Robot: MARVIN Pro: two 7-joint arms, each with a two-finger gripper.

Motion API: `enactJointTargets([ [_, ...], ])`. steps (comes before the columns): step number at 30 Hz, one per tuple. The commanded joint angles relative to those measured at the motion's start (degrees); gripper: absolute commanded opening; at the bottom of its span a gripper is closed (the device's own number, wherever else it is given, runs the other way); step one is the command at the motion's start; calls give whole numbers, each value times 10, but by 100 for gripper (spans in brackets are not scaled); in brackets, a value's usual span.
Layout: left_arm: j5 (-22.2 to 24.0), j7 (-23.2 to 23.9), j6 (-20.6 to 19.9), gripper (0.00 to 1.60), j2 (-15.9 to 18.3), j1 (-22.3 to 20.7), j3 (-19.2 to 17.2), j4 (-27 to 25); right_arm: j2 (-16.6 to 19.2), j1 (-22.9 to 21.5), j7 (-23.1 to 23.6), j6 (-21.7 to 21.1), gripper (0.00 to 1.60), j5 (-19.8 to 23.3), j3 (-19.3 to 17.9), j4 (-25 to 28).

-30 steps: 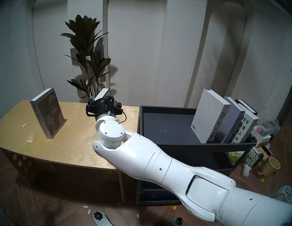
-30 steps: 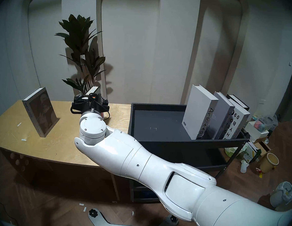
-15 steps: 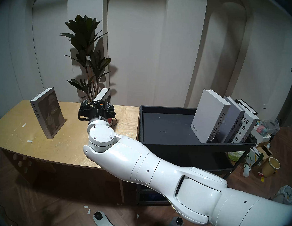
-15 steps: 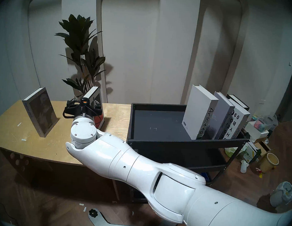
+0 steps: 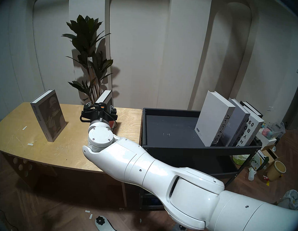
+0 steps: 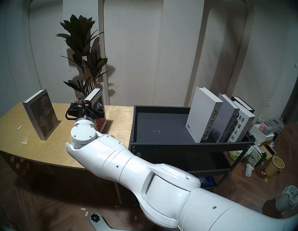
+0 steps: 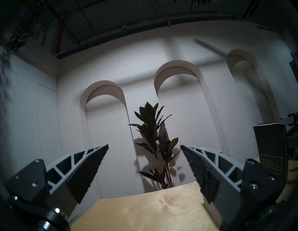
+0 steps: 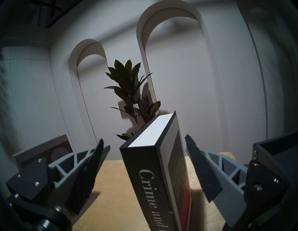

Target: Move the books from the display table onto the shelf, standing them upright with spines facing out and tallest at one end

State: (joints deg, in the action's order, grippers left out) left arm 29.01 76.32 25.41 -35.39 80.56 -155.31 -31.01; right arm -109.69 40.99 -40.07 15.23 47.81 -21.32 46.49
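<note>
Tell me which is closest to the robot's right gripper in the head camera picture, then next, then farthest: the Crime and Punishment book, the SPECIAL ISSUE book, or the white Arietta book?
1. Crime and Punishment book: right in front of the open right gripper, on the table.
2. SPECIAL ISSUE book: further left on the table.
3. Arietta book: far right, on the black shelf.

The right arm (image 5: pixel 158 169) has glossy white rounded shells with small dark screws and a black cable at the wrist. Each tool (image 8: pixel 143 161) has grey ribbed fingers (image 8: pixel 214 169) with black pads.
</note>
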Motion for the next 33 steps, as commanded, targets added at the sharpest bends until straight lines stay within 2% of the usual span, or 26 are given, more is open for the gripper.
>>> enactJointTargets([
  [1,7,14,9,160,29,-22,3,5,-53,-29,21,7,160,8,-1,-48],
  [11,21,48,3,160,29,-24,-4,14,-53,-60,53,0,160,31,-7,-111],
  [21,42,87,-28,160,-3,-13,-10,-6,-53,-74,75,-1,160,56,0,-149],
  [26,48,87,-41,160,-21,-8,-7,-20,-53,-75,83,1,160,64,8,-159],
  [27,49,87,-44,160,-24,-7,-8,-24,-53,-76,84,1,147,66,10,-160],
  [28,49,87,-44,160,-24,-7,-8,-24,-53,-76,84,1,147,66,10,-160],
  [30,50,87,-46,160,-27,-5,-7,-30,-53,-77,85,1,54,69,13,-162],
  [31,51,87,-48,160,-29,-3,-7,-34,-53,-78,86,2,42,71,15,-164],
  [32,51,87,-49,160,-30,-2,-7,-37,-53,-78,87,2,0,73,17,-166],
  [33,52,87,-51,160,-30,-2,-7,-40,-53,-79,87,3,0,74,18,-167],
])
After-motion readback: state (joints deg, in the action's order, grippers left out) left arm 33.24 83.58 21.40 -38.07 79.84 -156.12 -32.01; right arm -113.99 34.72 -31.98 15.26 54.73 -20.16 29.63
